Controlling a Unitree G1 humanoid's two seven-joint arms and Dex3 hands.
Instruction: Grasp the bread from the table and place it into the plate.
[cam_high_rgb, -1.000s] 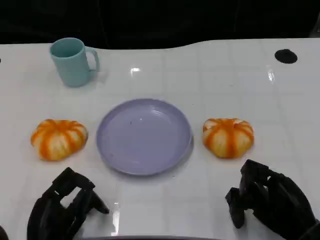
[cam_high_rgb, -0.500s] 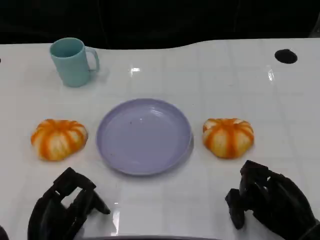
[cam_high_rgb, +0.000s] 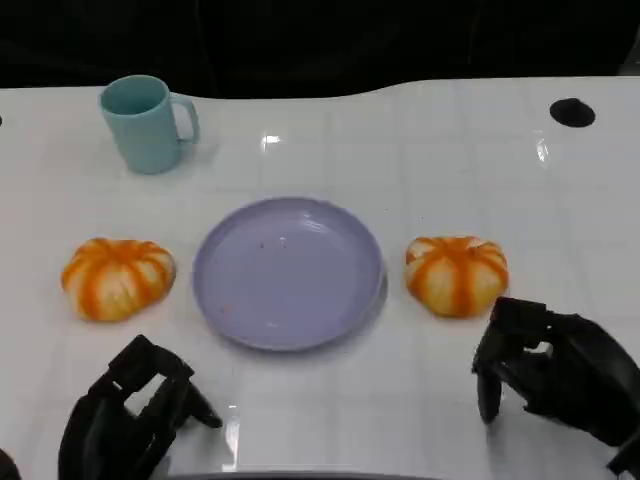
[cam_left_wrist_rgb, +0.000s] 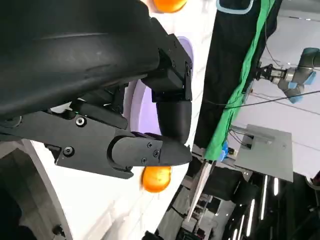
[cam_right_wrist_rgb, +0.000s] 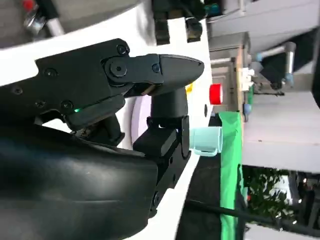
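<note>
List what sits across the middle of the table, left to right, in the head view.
Left bread → plate → right bread. Neither bread touches the plate.

Two orange-striped bread rolls lie on the table: one (cam_high_rgb: 118, 277) ahead of the left hand (cam_high_rgb: 135, 410), one (cam_high_rgb: 456, 274) just beyond the right hand (cam_high_rgb: 555, 370). One lilac plate (cam_high_rgb: 288, 272) sits between them, and one teal mug (cam_high_rgb: 146, 122) stands far beyond the left hand.
</note>
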